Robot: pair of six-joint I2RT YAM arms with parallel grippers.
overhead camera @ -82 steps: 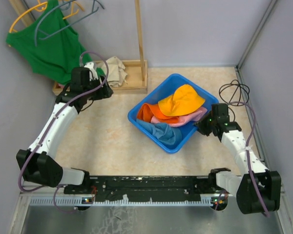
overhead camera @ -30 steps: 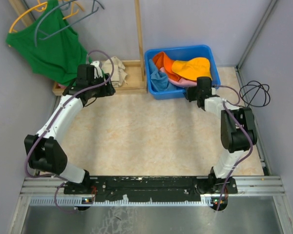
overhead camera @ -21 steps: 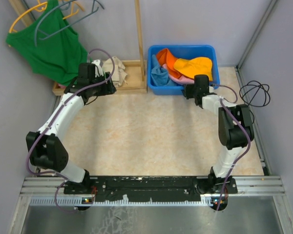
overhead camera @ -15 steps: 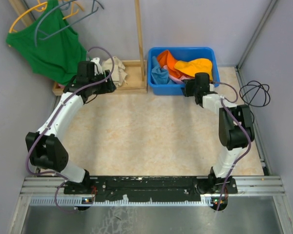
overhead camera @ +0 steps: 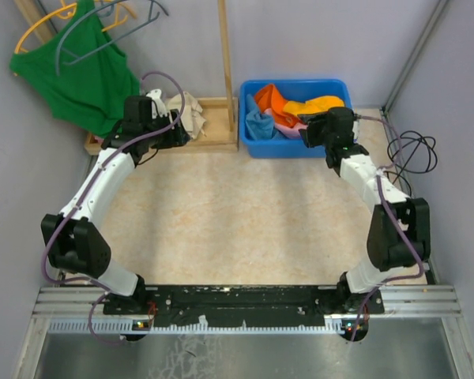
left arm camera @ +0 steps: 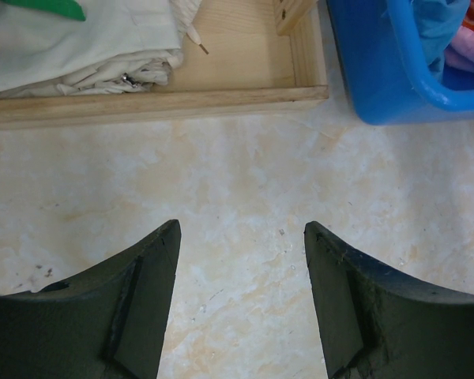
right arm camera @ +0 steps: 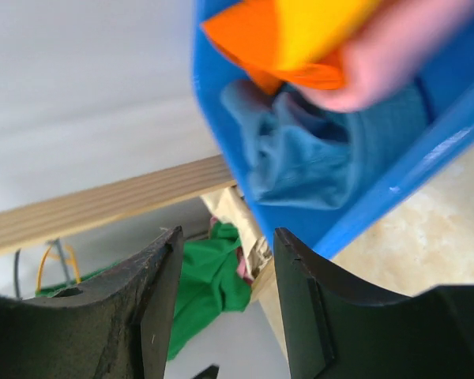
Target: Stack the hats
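We find the blue bin at the 1 o'clock edge of the worktop, squared up close to the back wall. Moments ago it lay skewed just right of the middle. The right claw, which rode with it on the way back, has just let go. Its jaws now stand apart with nothing between them, just beside the bin's near wall. We judge that the repositioning is over and there is room mid-worktop for stacking, though no hat is out yet.

All four hats lie heaped loosely in the bin:
- The yellow-orange hat is on top at the right.
- The bright orange hat is at the back left.
- The light blue hat is crumpled at the left end.
- The pink hat is mostly buried under the yellow-orange one.

The left claw hangs released and empty over bare worktop at 11 o'clock. It is just short of the wooden tray, which holds the beige cloth.
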